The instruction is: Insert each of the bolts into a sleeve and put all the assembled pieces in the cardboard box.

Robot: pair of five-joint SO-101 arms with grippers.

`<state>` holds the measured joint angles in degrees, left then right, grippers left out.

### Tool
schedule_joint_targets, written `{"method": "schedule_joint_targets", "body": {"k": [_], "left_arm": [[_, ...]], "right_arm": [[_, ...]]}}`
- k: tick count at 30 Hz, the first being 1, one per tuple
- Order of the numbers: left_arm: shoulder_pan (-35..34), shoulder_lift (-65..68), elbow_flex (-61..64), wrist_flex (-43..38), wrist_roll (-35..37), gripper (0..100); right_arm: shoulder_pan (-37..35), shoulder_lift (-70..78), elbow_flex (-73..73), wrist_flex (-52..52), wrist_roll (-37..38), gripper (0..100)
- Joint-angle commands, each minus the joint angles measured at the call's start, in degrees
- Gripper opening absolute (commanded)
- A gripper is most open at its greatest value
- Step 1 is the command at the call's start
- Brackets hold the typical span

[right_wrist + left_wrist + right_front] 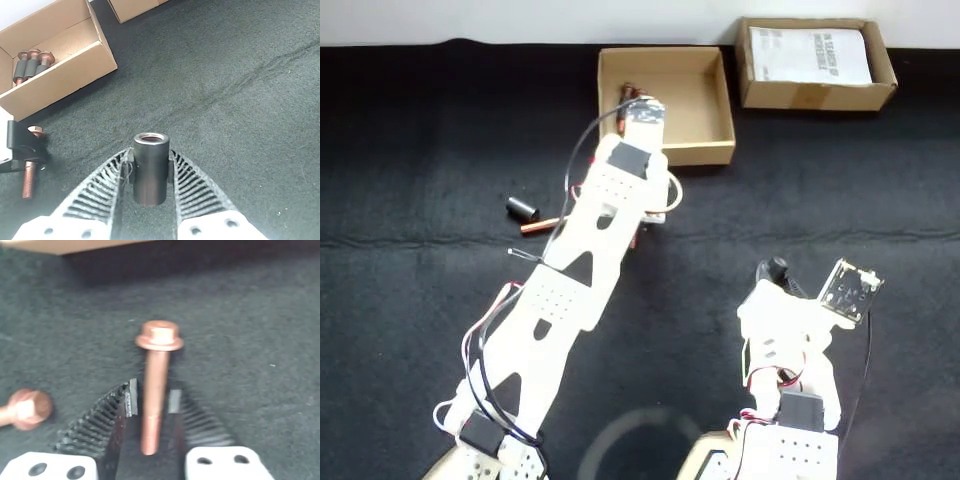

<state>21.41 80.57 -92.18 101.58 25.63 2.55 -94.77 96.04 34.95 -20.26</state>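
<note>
The fixed camera looks down on the black felt-covered table [400, 150]. Both wrist cameras sit low and close, facing forward; the right one shares the open brown cardboard box [60, 75] with it.

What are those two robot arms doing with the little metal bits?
They are joining bolts and sleeves. The left gripper is opening around a copper bolt, close to the cardboard box. The right gripper is shut on a black sleeve, with its open end facing up. Three finished pieces lie in the box. A spare bolt and a spare sleeve lie loose on the black table.
</note>
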Motion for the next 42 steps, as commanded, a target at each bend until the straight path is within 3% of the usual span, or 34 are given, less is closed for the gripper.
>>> {"method": "schedule_joint_targets", "body": {"k": [1,12,19,27,37,42], "left_arm": [[0.1,-2.0,-0.2,0.1,0.4,23],[-3.8,1.2,-0.7,-7.4,0.4,19],[-3.6,1.3,-0.7,-8.0,0.3,0],[-4.5,0.8,-2.7,-7.6,0.1,1],[-6.9,-16.0,-3.1,-7.5,0.1,1],[-6.9,-27.4,-3.1,-1.5,0.2,1]], "right_arm": [[-0.5,-1.0,7.7,0.0,0.1,0.6],[-0.5,-1.0,7.7,0.0,0.1,0.6],[-0.2,-1.1,7.7,0.0,0.0,0.6],[-0.7,-1.1,7.6,-0.8,-0.1,0.6],[-9.8,-0.9,7.7,-8.7,-0.1,0.6],[-12.4,-0.7,7.7,-12.6,0.1,0.6]]}}
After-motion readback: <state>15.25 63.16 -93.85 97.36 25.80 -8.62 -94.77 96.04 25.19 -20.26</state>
